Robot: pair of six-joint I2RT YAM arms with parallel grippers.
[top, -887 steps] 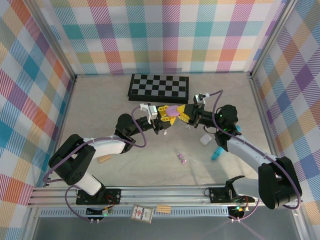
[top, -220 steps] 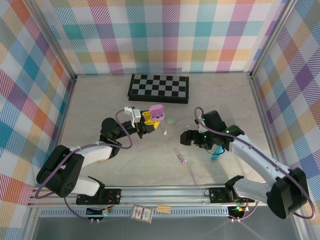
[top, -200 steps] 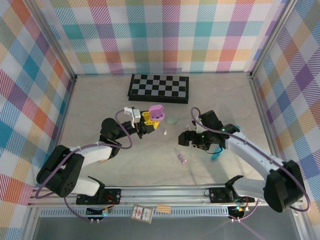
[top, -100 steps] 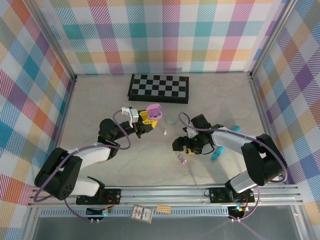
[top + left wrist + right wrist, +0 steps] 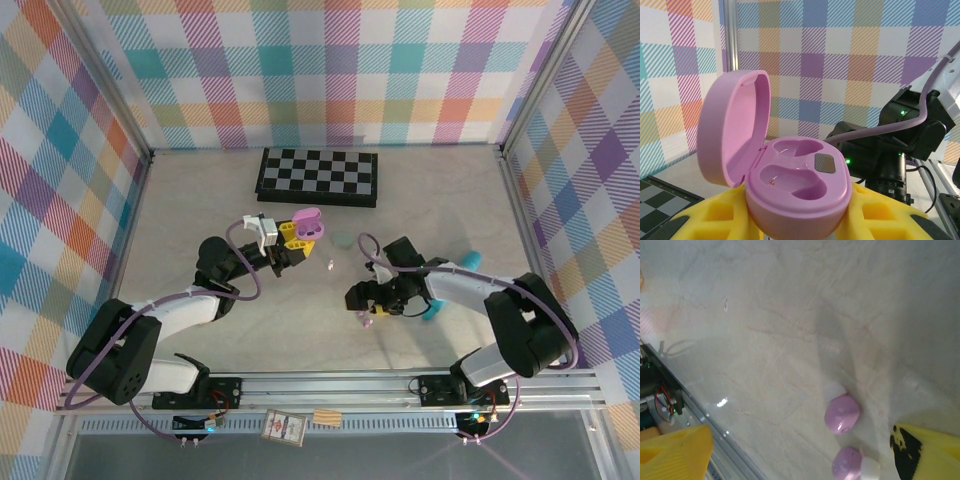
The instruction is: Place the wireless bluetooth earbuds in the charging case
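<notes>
Nothing is seated yet. The left end effector (image 5: 296,233) grips the open pink charging case (image 5: 795,185), lid up and both sockets empty. Two pink earbuds (image 5: 842,413), small, glossy and rounded, lie close together on the worktop (image 5: 200,210) beneath the right end effector (image 5: 366,302), whose jaws are spread wide and hold nothing.

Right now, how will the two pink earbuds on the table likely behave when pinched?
The pink earbuds look glossy and rounded, so they may slip or roll when squeezed. They are tiny, so probably very light and easily nudged. The two lie close together, so closing on one could push the other aside.
</notes>
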